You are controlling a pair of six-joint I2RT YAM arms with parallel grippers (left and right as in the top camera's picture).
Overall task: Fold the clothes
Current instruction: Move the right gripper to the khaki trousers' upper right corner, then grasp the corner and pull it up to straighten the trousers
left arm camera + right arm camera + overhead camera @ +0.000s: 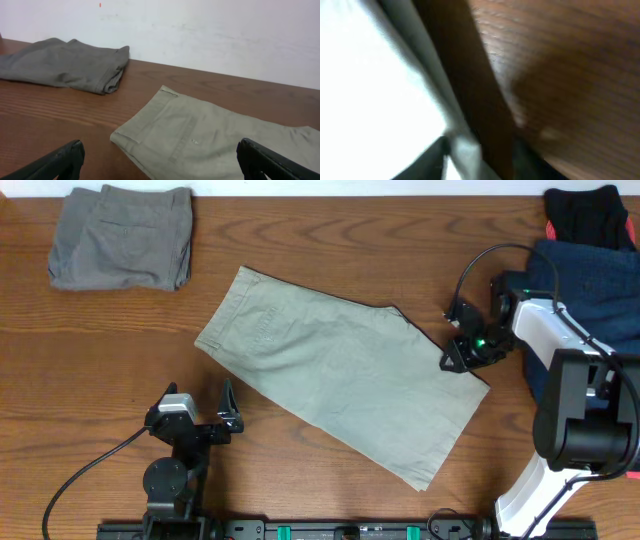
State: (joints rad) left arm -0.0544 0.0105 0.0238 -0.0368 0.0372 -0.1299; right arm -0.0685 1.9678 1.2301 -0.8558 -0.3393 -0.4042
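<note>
Nearest, left fingers (60, 161) spread wide, holding nothing, just short of the khaki shorts (340, 385), which lie flat and diagonal across the table (100, 370), open wood on their left. Right fingers (458, 358) at the shorts' right edge; grip unreadable, view blurred. Far edge: folded grey shorts (122, 238) left, navy garment (600, 280) and black garment (585, 215) right.
</note>
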